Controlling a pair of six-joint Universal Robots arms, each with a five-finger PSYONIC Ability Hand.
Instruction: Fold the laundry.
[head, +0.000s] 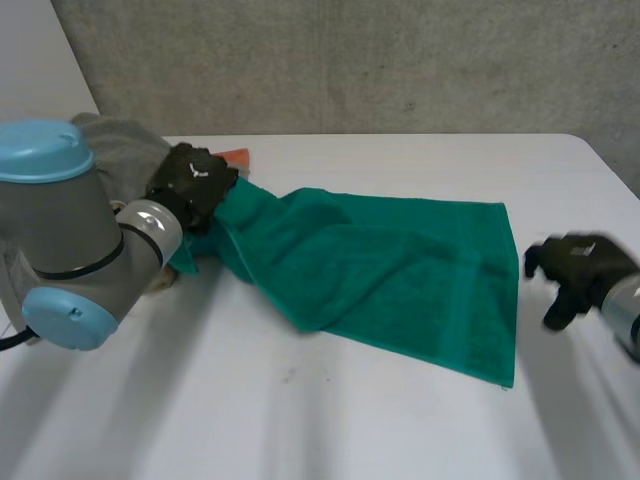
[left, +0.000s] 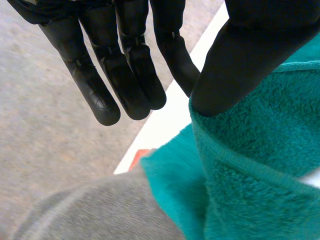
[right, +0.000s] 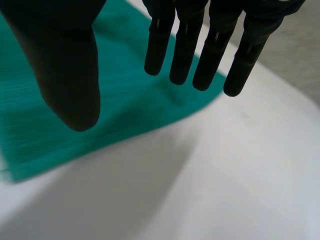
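Observation:
A green towel (head: 400, 270) lies spread across the white table (head: 300, 430), its left end bunched and raised. My left hand (head: 190, 182) holds that raised end. In the left wrist view the thumb (left: 240, 55) and the nearest finger meet at the towel's hem (left: 250, 170). My right hand (head: 580, 268) hovers just past the towel's right edge and touches nothing. In the right wrist view its hand (right: 65, 65) is open, fingers straight and thumb apart, above a corner of the towel (right: 125, 100) and bare table (right: 225, 175).
A grey garment (head: 125, 145) is heaped at the table's back left corner, behind my left arm, and it lies beside the towel (left: 90, 210). A small orange piece (head: 232, 156) peeks out next to it. A concrete wall stands behind the table.

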